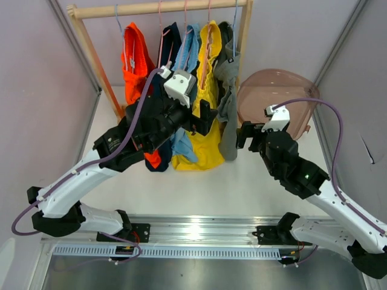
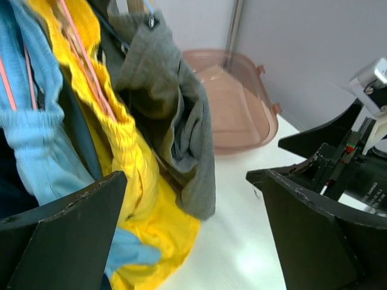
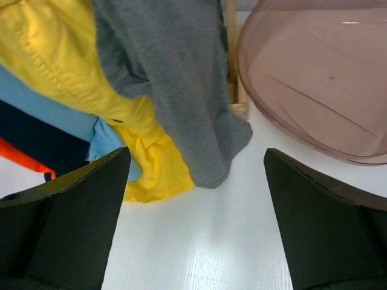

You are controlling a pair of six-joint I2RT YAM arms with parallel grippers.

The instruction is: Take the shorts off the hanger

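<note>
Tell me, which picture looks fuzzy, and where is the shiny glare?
Left wrist view: the yellow shorts look a bit smeared up close. Top view: bright glare on the metal rail at the bottom. Right wrist view: fairly sharp, with a small white glint on the pink tub.

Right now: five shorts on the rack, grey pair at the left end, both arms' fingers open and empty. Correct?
No. The grey pair hangs at the right end of the rack; the orange pair is at the left end. The top external view shows it. The rest stands.
</note>
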